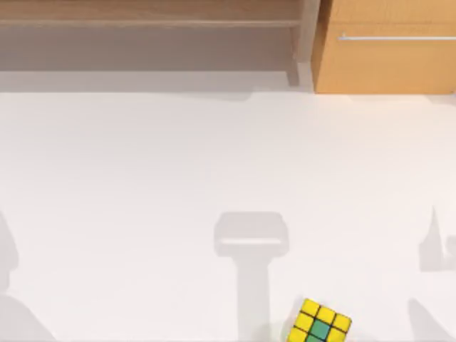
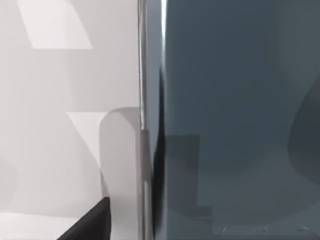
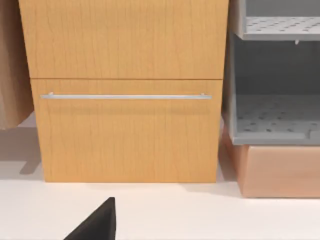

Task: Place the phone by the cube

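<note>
Carrying phone (image 2: 235, 120), apparently in left gripper, grip itself unseen, can't tell. Cube (image 1: 320, 324) at table (image 1: 142, 178) near edge, right of centre. Lower phone flat beside cube, not touching.

Bright, even light; soft grey shadows lie across the white table (image 1: 142, 178), and the phone (image 2: 235, 100) glass shows faint reflections

The cube (image 1: 320, 324) is sitting on the table (image 1: 142, 178) at its near edge, right of centre. Behind the table, a wooden drawer cabinet (image 1: 385, 50) is standing at the far right, with a low shelf (image 1: 149, 21) stretching leftward beside it. A perforated rack (image 3: 275, 115) is standing just beside the cabinet, resting on a wooden box (image 3: 280, 172).
</note>
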You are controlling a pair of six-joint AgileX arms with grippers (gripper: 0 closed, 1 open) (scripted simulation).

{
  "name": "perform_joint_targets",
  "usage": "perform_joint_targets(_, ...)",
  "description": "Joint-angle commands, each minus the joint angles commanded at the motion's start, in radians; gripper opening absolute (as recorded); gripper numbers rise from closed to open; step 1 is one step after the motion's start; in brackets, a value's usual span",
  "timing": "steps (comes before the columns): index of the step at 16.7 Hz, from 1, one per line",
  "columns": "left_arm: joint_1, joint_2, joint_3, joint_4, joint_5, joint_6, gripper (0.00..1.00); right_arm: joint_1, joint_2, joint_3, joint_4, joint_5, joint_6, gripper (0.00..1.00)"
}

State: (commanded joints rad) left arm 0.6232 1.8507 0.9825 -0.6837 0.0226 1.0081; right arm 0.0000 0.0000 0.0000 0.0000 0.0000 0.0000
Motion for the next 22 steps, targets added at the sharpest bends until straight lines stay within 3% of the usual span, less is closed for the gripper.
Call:
perform_joint_targets(1,0.000,0.000,0.000,0.000,0.000,0.000,1.00,0.000,0.000,0.000,0.000,0.000,0.000,1.00)
perform_joint_targets(14,0.000,0.000,0.000,0.000,0.000,0.000,0.02,0.000,0.000,0.000,0.000,0.000,0.000,1.00)
perform_joint_targets(22,0.000,0.000,0.000,0.000,0.000,0.000,0.00,0.000,0.000,0.000,0.000,0.000,0.000,1.00)
